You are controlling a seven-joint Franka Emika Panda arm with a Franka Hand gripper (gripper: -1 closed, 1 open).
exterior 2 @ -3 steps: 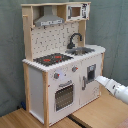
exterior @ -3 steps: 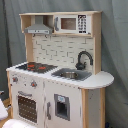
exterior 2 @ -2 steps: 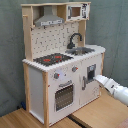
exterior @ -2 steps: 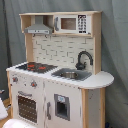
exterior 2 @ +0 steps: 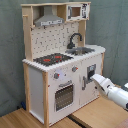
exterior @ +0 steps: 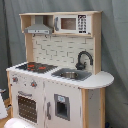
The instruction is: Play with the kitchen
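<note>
A grey curtain (exterior 2: pixel 112 25) hangs behind everything, and on the wooden floor (exterior 2: pixel 97 115) in front of it I see the kitchen (exterior 2: pixel 62 65) standing upright, filling most of both exterior views, with its black faucet (exterior: pixel 84 58) arched over the sink (exterior: pixel 71 75) and the red-ringed hob (exterior: pixel 36 66) beside it under the grey hood (exterior 2: pixel 48 20). In the second exterior view my white arm (exterior 2: pixel 114 92) reaches in from the second exterior view's right, and its pincer (exterior 2: pixel 91 78) sits well out in front of the lower cabinet door (exterior 2: pixel 90 75). The pincer is apart.
</note>
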